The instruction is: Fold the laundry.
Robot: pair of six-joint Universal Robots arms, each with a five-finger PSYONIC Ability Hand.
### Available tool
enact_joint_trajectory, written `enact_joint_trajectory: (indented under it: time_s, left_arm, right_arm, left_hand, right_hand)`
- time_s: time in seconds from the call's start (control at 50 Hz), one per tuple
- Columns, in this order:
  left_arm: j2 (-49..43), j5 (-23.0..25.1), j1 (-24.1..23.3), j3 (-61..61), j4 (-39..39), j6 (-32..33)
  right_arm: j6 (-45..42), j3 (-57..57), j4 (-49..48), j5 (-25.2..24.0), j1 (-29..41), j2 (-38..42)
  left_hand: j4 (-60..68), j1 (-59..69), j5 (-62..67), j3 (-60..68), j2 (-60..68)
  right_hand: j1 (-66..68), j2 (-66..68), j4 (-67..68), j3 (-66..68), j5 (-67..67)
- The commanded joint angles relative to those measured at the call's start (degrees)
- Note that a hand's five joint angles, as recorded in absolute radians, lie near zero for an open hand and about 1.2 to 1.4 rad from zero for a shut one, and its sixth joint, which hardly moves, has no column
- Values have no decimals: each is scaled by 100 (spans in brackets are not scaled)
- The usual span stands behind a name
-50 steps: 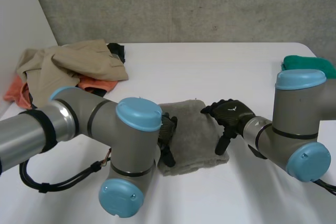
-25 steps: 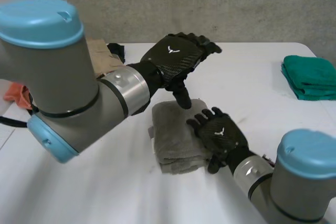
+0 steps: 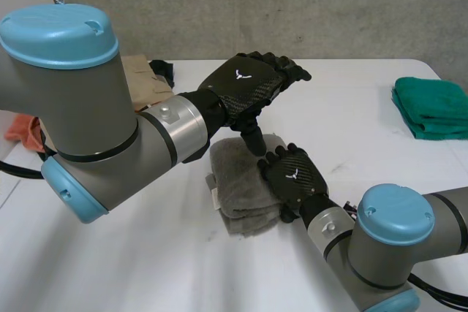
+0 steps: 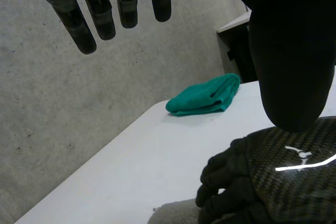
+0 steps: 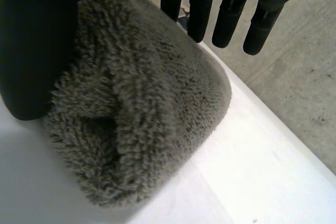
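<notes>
A folded grey towel (image 3: 235, 180) lies near the middle of the white table (image 3: 146, 268). My right hand (image 3: 294, 179) rests palm down on the towel's right edge. In the right wrist view its fingers (image 5: 202, 9) reach straight out over the grey towel (image 5: 147, 93), and the thumb sits against the folded end. My left hand (image 3: 245, 85) hovers above the towel's far edge, fingers straight, thumb pointing down, holding nothing. The left wrist view shows its straight fingers (image 4: 84, 30), with the right hand (image 4: 283, 177) and a bit of the towel (image 4: 176, 214) below.
A folded green towel (image 3: 431, 107) lies at the table's right edge, also seen as the green towel (image 4: 205, 95) in the left wrist view. Unfolded tan and orange clothes (image 3: 142, 74) are piled at the back left, behind my left arm.
My left hand left the towel's left side and rose above its far edge. My right hand slid from the towel's right side onto its top, fingers bending slightly.
</notes>
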Motion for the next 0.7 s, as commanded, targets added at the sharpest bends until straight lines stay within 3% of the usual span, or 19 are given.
enact_joint_trajectory:
  time_s: [0.02, 0.06, 0.14, 0.36, 0.58, 0.7]
  left_arm:
    - [0, 2, 8, -5, 0, -12]
    - [0, 2, 8, -5, 0, -3]
    - [0, 2, 8, -5, 0, -3]
    - [106, 2, 96, 65, 9, 6]
    - [317, 2, 228, 91, 18, -3]
    - [308, 2, 228, 39, 18, -3]
  right_arm:
    - [-7, -215, 1, -36, 2, 136]
    - [-7, -329, 1, -36, 2, 206]
    - [20, -522, -86, -45, -33, 259]
    - [143, -1620, -526, -19, -419, 145]
    - [1056, -3352, -588, -150, -2212, 487]
    - [1197, -4600, -579, -835, -3240, 1558]
  left_hand:
    - [-98, -56, -245, -159, -125]
    - [-98, -56, -245, -159, -125]
    - [-98, -56, -245, -159, -125]
    - [-65, -22, -211, -126, -92]
    - [-64, -22, -211, -126, -91]
    - [-64, -22, -211, -126, -91]
  right_hand:
    - [462, 580, 532, 551, 689]
    - [1363, 1480, 1432, 1452, 1590]
    - [5562, 5679, 5631, 5650, 5788]
    - [5570, 5688, 5640, 5659, 5797]
    - [5570, 5688, 5640, 5659, 5797]
    - [5570, 5688, 5640, 5659, 5797]
